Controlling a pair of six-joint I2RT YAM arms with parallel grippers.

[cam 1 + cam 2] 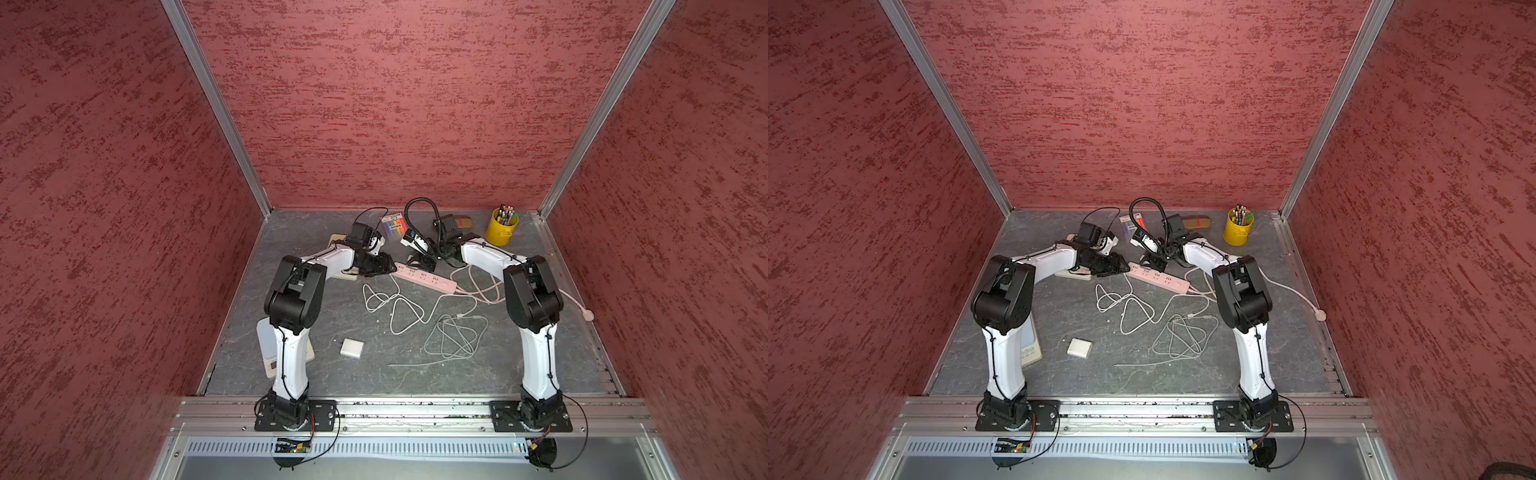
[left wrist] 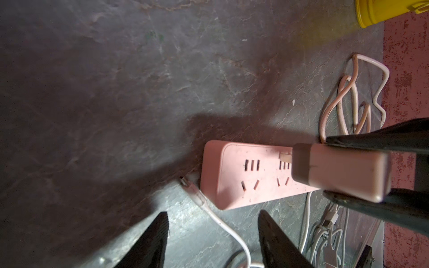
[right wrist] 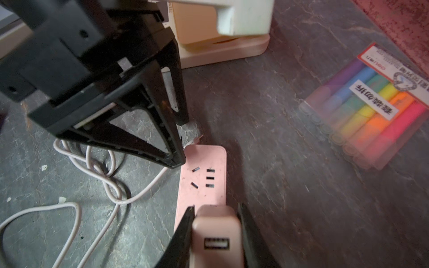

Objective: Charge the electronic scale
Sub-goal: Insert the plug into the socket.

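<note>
Top view: electronic scale [image 1: 265, 343] lies well behind left gripper [image 1: 384, 266], by the left arm's base; left arm nearer.
Left wrist: left gripper half open, empty; cable plug [image 2: 188, 184] just ahead.
Right wrist: right gripper [image 3: 216, 208] clamps adapter [image 3: 216, 234] directly over power strip [image 3: 204, 181], whose long axis runs ahead.

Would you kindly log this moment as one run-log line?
phase: plugging adapter | right gripper: shut on pink adapter above pink power strip | left gripper: open, empty, by strip's end | white cable: lying loose
</note>
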